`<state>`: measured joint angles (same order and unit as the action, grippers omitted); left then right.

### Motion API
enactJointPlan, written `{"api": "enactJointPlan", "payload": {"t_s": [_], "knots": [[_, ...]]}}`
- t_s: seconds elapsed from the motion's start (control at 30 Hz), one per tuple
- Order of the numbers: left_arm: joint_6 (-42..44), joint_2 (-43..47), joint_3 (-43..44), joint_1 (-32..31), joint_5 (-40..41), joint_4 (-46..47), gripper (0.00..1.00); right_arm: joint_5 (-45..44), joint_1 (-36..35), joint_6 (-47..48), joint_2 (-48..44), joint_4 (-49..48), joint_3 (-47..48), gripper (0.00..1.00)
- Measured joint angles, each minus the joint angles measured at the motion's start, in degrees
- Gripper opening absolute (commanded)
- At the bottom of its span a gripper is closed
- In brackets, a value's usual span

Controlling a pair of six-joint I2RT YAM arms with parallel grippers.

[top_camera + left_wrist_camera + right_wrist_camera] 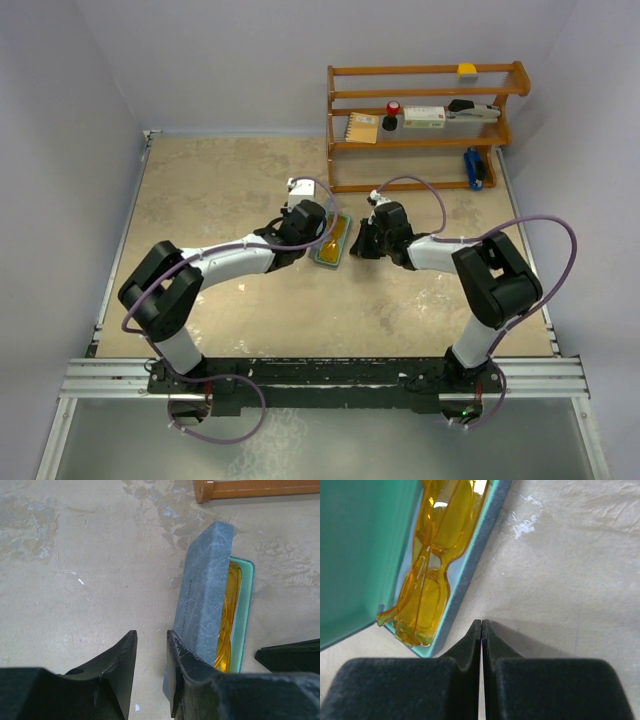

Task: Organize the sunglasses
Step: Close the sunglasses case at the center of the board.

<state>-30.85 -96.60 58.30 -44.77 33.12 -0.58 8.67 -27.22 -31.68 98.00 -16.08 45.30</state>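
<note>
The sunglasses (334,236), amber and translucent, lie folded inside the open blue-grey case (324,256) at mid-table. In the left wrist view the case's lid (205,590) stands half raised over the sunglasses (227,625) and the teal lining (244,610). My left gripper (151,636) is open at the lid's near left corner, nothing between its fingers; its right finger (182,655) sits against the lid's edge. My right gripper (481,623) is shut and empty on the table, just off the case's corner, beside the sunglasses (437,560).
A wooden shelf rack (425,125) stands at the back right, holding a yellow block, a red-capped bottle, a box, a stapler and a blue item. Its foot (250,487) lies beyond the case. Walls close in the table's left, back and right.
</note>
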Motion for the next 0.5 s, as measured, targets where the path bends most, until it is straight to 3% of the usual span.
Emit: {"api": "enactJointPlan", "payload": {"t_s": [0.23,0.33,0.5], "knots": [[1.55,0.02,1.99,1.7,-4.83,0.55,0.27,0.15,0.28,-0.37,1.9,-2.14,0.81,0.0],[1.57,-0.04,2.12,2.23,-7.69,1.88,0.17,0.31,0.28,-0.39,2.73,-2.99,1.31,0.0],[1.53,-0.59,2.12,3.13,-11.91,3.91,0.13,0.52,0.28,-0.39,3.54,-4.04,1.75,0.0]]}}
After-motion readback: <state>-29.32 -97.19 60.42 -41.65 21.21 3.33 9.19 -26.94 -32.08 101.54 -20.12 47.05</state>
